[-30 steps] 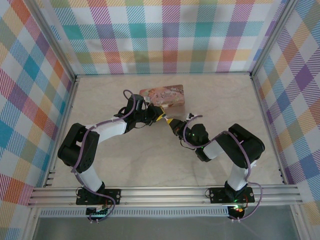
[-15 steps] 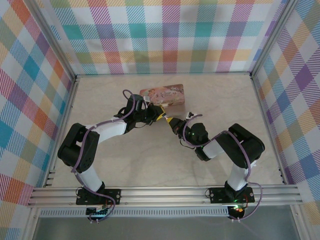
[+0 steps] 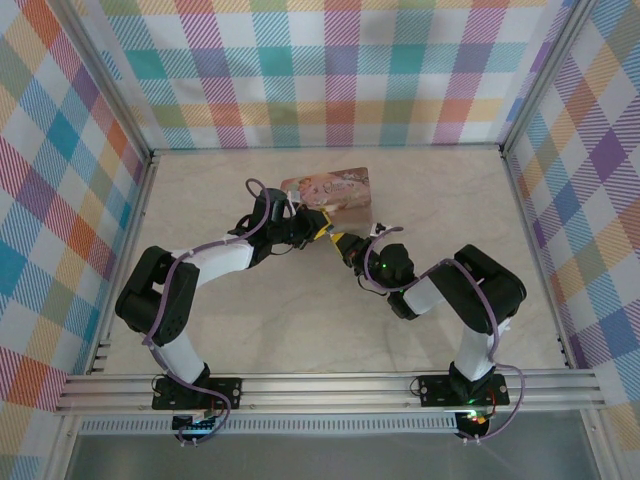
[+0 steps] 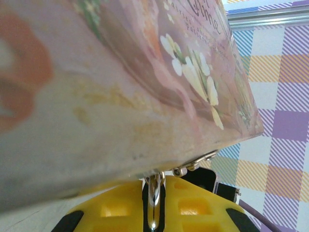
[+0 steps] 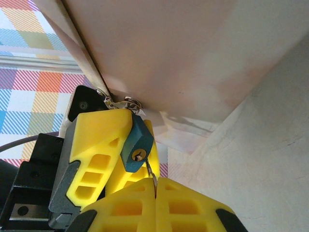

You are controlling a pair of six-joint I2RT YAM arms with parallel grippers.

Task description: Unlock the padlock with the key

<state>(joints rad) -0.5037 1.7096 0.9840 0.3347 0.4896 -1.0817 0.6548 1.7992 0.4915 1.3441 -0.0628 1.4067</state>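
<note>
Centre of the right wrist view: left gripper (image 5: pixel 126 153) clamps the padlock (image 5: pixel 135 143); right gripper (image 5: pixel 155 194) pinches the key (image 5: pixel 151 171) beneath

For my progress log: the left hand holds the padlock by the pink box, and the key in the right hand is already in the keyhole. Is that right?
Not quite. In the right wrist view the keyhole of the padlock is bare. The key in the right hand ends just beside it and is not inserted. The left hand does hold the padlock by the pink box.
</note>
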